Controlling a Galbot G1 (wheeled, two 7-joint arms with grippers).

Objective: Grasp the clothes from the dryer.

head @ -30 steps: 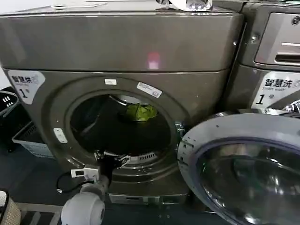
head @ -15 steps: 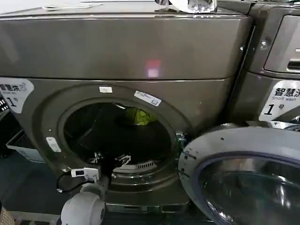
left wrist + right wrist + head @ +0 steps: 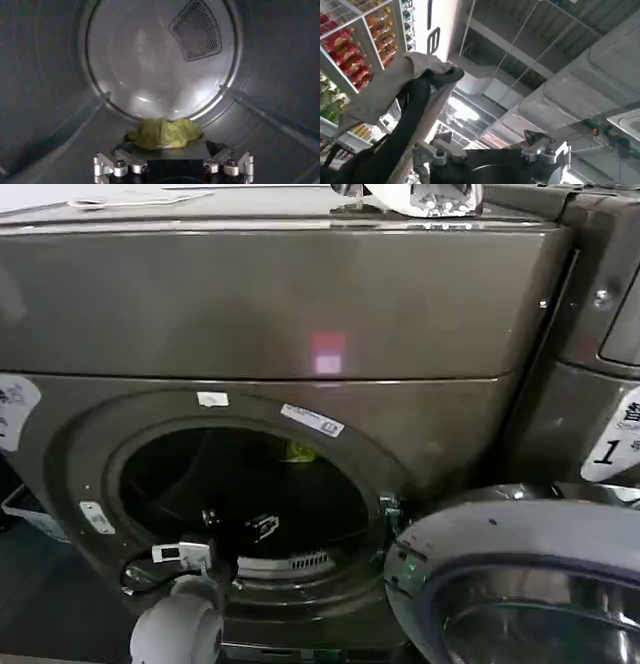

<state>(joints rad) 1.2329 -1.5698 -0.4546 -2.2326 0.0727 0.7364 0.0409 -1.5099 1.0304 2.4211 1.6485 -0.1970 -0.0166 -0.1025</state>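
While the head view looks down at it, the dryer (image 3: 300, 314) takes up most of the scene: grey-bronze metal front, round porthole dark inside, a red-white light (image 3: 327, 352) glowing on the upper panel. White stickers sit along the porthole rim. A second machine (image 3: 600, 384) stands just beside it on the right, with a white label bearing a "1" (image 3: 612, 446). The open door (image 3: 520, 584), silver-rimmed with dark glass, hangs low on the right of the porthole and covers the lower right corner of the dryer front. Something shiny and crumpled (image 3: 420, 196) lies on top of the dryer at the near edge.

Left arm: white rounded joint (image 3: 178, 629) low in the head view, a cable looped beside it, forearm reaching through the porthole. The left gripper (image 3: 238, 524) is inside the drum, dark against dark. In the left wrist view the left gripper (image 3: 172, 148) has its fingers spread wide, holding nothing; the fingertips stand to either side of the clothes (image 3: 165, 132) on the near side, contact not clear.

The clothes are a small yellow-green bundle on the drum floor, near the bright back wall (image 3: 160, 55) with its perforated vent (image 3: 196, 30). From the head, only a yellow sliver (image 3: 298, 450) shows deep in the opening.

Right gripper (image 3: 490, 145): fingers apart, empty, pointing up toward ceiling and store shelves (image 3: 350, 45); a dark cable and pale cloth (image 3: 395, 85) cross before it.
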